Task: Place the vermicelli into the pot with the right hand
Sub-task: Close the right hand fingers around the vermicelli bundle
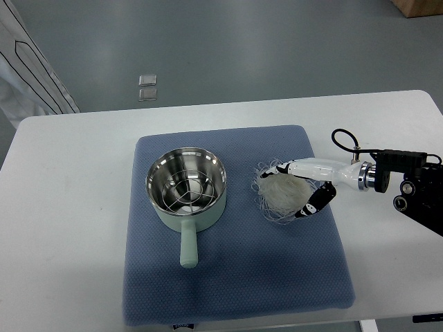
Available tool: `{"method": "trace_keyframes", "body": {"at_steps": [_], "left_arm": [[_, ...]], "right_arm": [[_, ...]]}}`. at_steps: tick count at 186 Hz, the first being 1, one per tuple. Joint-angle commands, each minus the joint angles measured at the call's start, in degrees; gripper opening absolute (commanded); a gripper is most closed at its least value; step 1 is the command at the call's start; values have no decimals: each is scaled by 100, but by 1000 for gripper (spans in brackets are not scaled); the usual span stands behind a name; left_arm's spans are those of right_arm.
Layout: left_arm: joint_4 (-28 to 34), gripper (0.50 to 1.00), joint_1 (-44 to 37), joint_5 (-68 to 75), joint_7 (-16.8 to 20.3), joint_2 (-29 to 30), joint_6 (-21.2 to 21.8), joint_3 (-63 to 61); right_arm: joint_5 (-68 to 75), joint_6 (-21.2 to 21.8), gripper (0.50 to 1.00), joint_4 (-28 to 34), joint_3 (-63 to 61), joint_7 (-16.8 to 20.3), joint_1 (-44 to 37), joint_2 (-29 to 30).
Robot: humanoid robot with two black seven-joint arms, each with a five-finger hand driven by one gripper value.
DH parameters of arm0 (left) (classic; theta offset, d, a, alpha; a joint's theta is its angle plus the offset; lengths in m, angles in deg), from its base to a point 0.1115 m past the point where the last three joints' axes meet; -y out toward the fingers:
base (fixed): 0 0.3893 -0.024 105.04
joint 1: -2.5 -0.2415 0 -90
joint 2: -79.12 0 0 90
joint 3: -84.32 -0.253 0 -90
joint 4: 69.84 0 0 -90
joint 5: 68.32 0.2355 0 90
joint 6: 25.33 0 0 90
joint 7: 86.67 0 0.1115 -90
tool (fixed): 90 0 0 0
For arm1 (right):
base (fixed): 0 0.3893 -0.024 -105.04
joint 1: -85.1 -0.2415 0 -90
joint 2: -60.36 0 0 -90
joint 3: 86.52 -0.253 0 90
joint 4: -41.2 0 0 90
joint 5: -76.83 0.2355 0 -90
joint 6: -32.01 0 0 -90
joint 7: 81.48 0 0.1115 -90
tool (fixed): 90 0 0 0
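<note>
Nearest, along the bottom edge: blue quilted fabric mat [235,290], square with rounded corners, spread flat over white rectangular table [69,207]. On the mat, left of centre: pale green saucepan with shiny steel interior [185,185], upright, a wire rack visible inside the bowl, short green handle pointing toward the near edge. Just right of the pot, apart from it and also on the mat: loose white nest of vermicelli [280,192], thin strands straying outward over the fabric. Around that nest from the right: right hand [304,187], translucent white with black-patterned fingertips, entering from the picture's right edge on a black arm with a metal wrist collar and a looped black cable above it. Fingers [320,199] spread partway round the bundle, one digit across the far side, another along the near side, both touching the strands; vermicelli resting on the mat, not lifted; firmness of any grip impossible to judge. Farther back, beyond the table's far edge: grey floor [242,48] with two small pale square tiles [147,87] one behind the other. At far left, a white panel with dark outline [28,69]; at top right corner, a brown cardboard box [419,7].
</note>
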Motion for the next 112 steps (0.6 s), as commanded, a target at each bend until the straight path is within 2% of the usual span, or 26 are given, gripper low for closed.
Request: {"method": "trace_keyframes", "body": {"at_steps": [1, 12, 23, 38, 57, 66, 81, 94, 112], "left_arm": [[0, 1000, 0, 0, 0, 0, -2, 0], [0, 1000, 0, 0, 0, 0, 7, 0], [0, 1000, 0, 0, 0, 0, -2, 0], [0, 1000, 0, 0, 0, 0, -2, 0], [0, 1000, 0, 0, 0, 0, -2, 0], [0, 1000, 0, 0, 0, 0, -2, 0], [0, 1000, 0, 0, 0, 0, -2, 0], [0, 1000, 0, 0, 0, 0, -2, 0], [0, 1000, 0, 0, 0, 0, -2, 0]], "right_arm": [[-3, -85, 909, -37, 0, 7, -2, -1], [-3, -77, 895, -72, 0, 7, -2, 7], [-3, -77, 819, -81, 8, 7, 6, 7], [-11, -42, 776, -81, 17, 7, 6, -1], [-11, -6, 684, -81, 17, 7, 6, 7], [-3, 2, 625, -81, 9, 7, 6, 7], [-3, 2, 576, -81, 8, 7, -2, 7], [6, -6, 513, -81, 8, 7, -11, 7], [6, -6, 500, -107, 0, -2, -20, 7]]}}
